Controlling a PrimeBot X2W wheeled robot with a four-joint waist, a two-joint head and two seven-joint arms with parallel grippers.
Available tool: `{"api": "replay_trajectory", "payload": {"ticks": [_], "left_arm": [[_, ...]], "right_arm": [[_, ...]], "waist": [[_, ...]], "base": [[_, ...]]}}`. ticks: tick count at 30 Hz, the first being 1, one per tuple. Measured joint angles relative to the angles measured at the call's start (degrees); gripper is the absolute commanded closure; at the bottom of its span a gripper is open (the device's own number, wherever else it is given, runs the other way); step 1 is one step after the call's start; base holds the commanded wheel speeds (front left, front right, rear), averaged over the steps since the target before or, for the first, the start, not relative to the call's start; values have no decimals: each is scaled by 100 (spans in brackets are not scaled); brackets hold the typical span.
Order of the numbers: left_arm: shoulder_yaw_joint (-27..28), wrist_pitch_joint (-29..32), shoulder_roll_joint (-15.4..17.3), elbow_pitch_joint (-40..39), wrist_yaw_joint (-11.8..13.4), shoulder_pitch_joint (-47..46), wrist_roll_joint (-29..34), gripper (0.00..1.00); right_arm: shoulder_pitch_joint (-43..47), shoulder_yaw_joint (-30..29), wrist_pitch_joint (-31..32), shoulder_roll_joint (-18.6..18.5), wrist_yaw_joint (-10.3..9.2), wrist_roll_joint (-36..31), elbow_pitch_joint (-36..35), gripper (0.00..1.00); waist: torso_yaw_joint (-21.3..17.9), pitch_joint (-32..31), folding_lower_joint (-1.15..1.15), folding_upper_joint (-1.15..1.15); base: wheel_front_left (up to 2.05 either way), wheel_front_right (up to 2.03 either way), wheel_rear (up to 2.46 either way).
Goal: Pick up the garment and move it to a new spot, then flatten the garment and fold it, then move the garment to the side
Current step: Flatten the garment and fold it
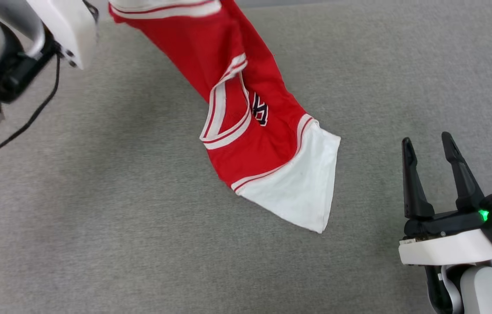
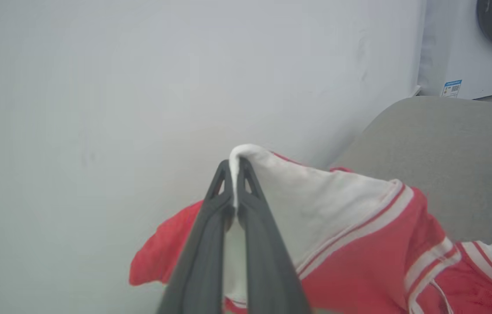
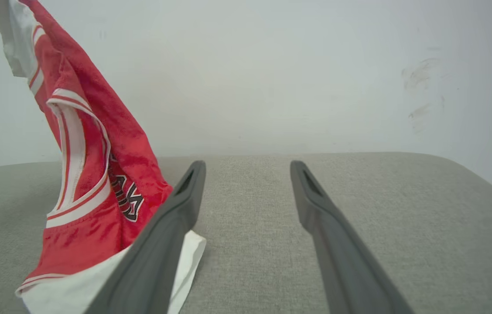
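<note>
In left claw [image 2: 234, 171], garment [image 2: 359, 244], pinched by sleeve

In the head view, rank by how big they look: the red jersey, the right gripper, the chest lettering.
Largest: red jersey.
Then right gripper, though nearness to the camera inflates it.
Smallest: chest lettering.

Garment [image 1: 272, 148] txt [image 1: 259, 109] part-hidden, not legible.

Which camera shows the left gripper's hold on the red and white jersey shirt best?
Left wrist view: the left gripper is close up, shut on a white sleeve fold of the red jersey shirt. Head view gives the pale left wrist housing beside the raised shirt; right wrist view, the shirt's hanging body.
</note>
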Motion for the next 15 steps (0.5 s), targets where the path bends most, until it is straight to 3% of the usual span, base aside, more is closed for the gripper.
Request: {"api": "replay_trajectory", "payload": {"ticks": [6, 15], "left_arm": [[-733, -477, 145, -272, 0, 360, 32, 100], [-1300, -922, 722, -924, 19, 2336, -149, 100]], "right_arm": [[160, -15, 0, -1, 0, -2, 40, 0], [411, -111, 1, -2, 0, -47, 183, 0]], "waist": [[281, -176, 0, 0], [694, -601, 0, 0]], "base": [[0, 0, 0], [0, 0, 0]]}}
